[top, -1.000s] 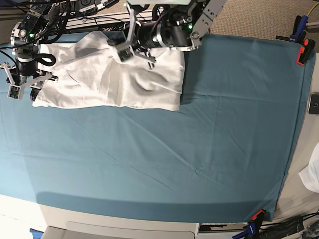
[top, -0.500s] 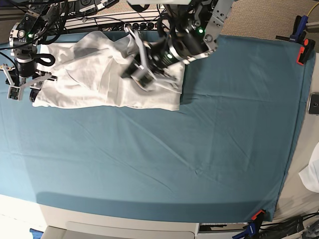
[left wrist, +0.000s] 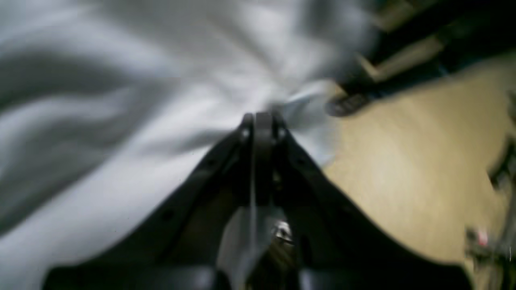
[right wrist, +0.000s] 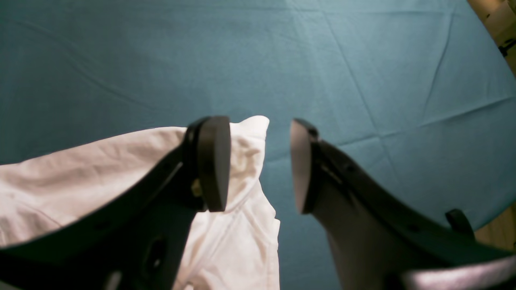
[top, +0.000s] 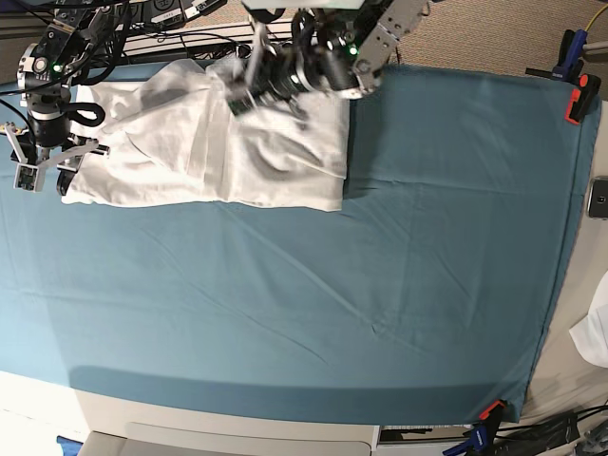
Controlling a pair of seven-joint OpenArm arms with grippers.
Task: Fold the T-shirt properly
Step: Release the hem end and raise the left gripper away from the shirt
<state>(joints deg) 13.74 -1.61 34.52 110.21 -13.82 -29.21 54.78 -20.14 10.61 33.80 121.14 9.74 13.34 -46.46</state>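
Here | teal sheet (top: 399, 285) clamped flat | left jaws pinching T-shirt (top: 237, 142) | right jaws wide

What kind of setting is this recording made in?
Probably a robotics lab bench. A teal sheet is clamped over the table with clips, cables run along the back edge, and two robot arms work on a white T-shirt.

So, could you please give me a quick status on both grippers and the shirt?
Left gripper shut on T-shirt, far edge. Right gripper open, empty, at shirt's corner. Shirt bunched on teal cloth. Nothing obstructing.
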